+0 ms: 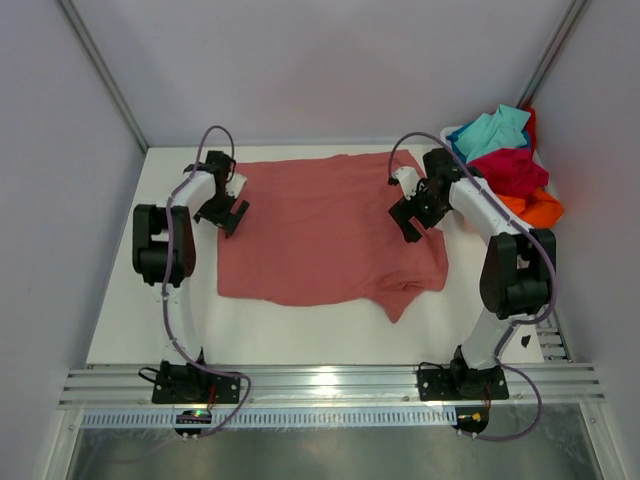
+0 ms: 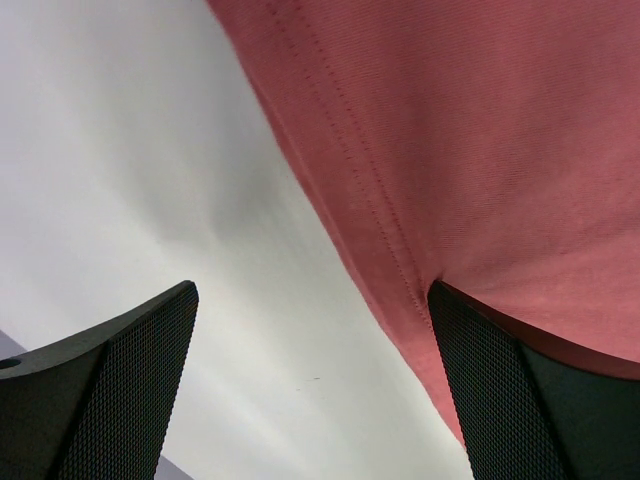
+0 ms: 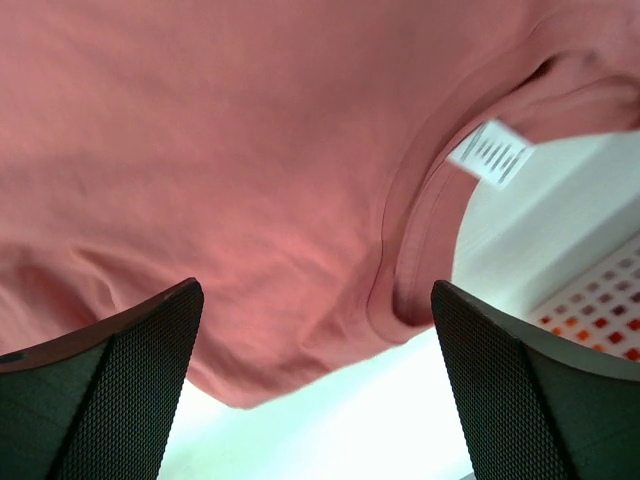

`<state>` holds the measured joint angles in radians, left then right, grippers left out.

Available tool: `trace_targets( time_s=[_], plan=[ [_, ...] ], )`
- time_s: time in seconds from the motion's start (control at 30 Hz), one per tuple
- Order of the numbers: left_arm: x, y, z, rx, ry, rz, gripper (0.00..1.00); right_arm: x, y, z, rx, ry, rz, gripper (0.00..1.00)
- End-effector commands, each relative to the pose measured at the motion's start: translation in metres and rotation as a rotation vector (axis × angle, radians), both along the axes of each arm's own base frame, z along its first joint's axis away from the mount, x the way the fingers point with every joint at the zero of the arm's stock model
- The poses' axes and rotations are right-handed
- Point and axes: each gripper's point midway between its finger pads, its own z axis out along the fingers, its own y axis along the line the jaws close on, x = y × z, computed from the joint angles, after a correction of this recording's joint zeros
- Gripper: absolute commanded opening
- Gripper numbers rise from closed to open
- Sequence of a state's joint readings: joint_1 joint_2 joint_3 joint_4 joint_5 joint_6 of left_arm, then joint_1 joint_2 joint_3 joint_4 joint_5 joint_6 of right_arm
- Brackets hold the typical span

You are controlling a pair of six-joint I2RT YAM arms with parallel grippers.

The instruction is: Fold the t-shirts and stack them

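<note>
A dusty salmon-pink t-shirt [image 1: 330,230] lies spread flat across the middle of the white table. My left gripper [image 1: 228,212] hovers open at its left hemmed edge. In the left wrist view the stitched hem [image 2: 400,250] runs diagonally, and the gripper [image 2: 312,390] has bare table between its fingers, with the right finger over the cloth's edge. My right gripper [image 1: 412,215] is open over the shirt's right side. The right wrist view shows the gripper [image 3: 315,385] above the collar, with the small white label [image 3: 490,153] just beyond. Neither holds anything.
Turquoise [image 1: 492,130], crimson [image 1: 510,168] and orange [image 1: 538,208] t-shirts lie heaped at the back right, beside the right arm. Walls close the table on three sides. A metal rail [image 1: 330,385] with the arm bases runs along the near edge.
</note>
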<state>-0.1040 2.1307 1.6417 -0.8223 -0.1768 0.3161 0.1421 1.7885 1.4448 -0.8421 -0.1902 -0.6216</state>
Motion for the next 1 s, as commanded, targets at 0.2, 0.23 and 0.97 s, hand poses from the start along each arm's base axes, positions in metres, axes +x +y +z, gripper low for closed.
trace_targets(
  time_s=[0.2,0.23,0.97],
  plan=[
    [-0.011,0.052,0.021,0.057,-0.046,0.09,0.99,-0.051,0.012,-0.005,0.087,0.074,0.074,0.99],
    [-0.011,0.051,0.024,0.049,-0.052,0.099,0.99,-0.052,0.013,-0.004,0.094,0.076,0.073,0.99],
    [-0.1,-0.037,0.163,-0.978,0.2,0.242,0.99,-0.057,0.043,-0.006,0.134,0.068,0.231,0.99]
  ],
)
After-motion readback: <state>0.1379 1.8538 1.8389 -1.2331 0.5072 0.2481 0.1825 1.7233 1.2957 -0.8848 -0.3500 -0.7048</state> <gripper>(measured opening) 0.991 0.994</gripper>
